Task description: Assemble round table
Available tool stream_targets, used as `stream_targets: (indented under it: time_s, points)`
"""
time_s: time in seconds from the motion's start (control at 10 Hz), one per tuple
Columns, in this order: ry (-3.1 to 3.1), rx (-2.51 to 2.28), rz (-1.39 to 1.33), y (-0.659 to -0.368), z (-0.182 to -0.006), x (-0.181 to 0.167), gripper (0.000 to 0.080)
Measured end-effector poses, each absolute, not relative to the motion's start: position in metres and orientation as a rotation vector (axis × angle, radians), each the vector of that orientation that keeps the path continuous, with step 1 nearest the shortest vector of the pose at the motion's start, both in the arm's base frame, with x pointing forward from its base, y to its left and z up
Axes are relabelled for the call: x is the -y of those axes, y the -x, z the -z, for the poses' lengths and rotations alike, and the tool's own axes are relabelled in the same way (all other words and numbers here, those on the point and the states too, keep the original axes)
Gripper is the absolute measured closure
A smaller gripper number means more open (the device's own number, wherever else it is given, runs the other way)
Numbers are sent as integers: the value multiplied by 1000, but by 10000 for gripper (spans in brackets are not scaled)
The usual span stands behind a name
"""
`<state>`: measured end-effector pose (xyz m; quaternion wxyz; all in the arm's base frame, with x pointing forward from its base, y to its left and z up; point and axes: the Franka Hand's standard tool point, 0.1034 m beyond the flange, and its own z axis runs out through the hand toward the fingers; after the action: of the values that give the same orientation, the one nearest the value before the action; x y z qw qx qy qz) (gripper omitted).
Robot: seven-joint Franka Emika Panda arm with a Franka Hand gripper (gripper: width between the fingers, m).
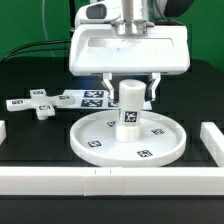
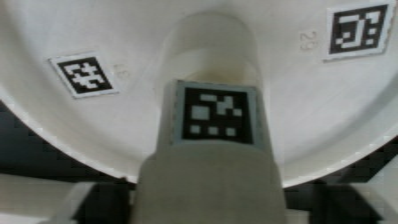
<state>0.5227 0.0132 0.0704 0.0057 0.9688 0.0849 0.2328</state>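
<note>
The large round rimmed disc (image 1: pixel 90 146) lies flat on the black table. The short cylinder post (image 1: pixel 129 106) stands upright at its middle, with a tag facing the camera. My gripper (image 1: pixel 131 90) hangs straight over the post, one finger on each side of its top, closed on it with no gap. In the wrist view the post (image 2: pixel 217 150) fills the middle between the dark fingers (image 2: pixel 89 197) of my gripper (image 2: pixel 214 200), with the tagged disc (image 2: pixel 160 60) below it. The cross-shaped four-arm piece (image 1: pixel 38 104) lies on the table at the exterior view's left.
The marker board (image 1: pixel 88 97) lies flat behind the disc, to the left. Long white border bars run along the front (image 1: pixel 100 181) and the exterior view's right (image 1: pixel 213 136), with one end showing at the left edge (image 1: pixel 3 130). A green wall stands behind.
</note>
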Motion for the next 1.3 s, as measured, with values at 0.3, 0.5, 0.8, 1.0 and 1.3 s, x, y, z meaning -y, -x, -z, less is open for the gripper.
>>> stream_targets:
  time_s: [0.3,0.5,0.8,1.0,1.3]
  points:
    - [-3051,-275,-671,-523,-82,-12,161]
    - [-3067,-279,-623,-526,-96,-10,153]
    - [-3075,-283,-603,-531,-109,-10,151]
    - [-3077,-283,-597,-531,-108,-10,151]
    - [-3089,-282,-546,-528,-95,-4,151]
